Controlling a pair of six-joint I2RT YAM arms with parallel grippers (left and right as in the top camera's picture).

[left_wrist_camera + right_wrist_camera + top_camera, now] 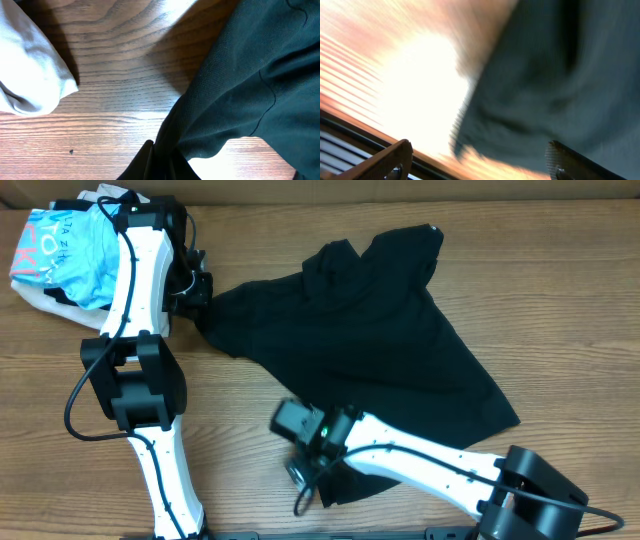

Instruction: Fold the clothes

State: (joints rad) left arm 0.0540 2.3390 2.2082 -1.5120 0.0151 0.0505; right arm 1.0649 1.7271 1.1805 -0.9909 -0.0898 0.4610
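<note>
The clothes [370, 330], one black shirt-like garment, lie crumpled across the middle of the wooden table. One flap [345, 485] reaches toward the front edge under my right arm. My left gripper [197, 302] is shut on the garment's left corner. In the left wrist view its dark fingers [150, 162] pinch black fabric [250, 90] that stretches up and to the right. My right gripper [303, 468] hovers open over the garment's front edge. In the blurred right wrist view its fingertips [479, 146] stand wide apart, with dark cloth [545, 90] beyond them and nothing gripped.
A light blue printed garment [65, 245] lies on a cream one [35, 298] at the back left corner, close to my left arm. The cream cloth [30, 75] shows on the left of the left wrist view. Bare wood [250, 395] lies between the arms.
</note>
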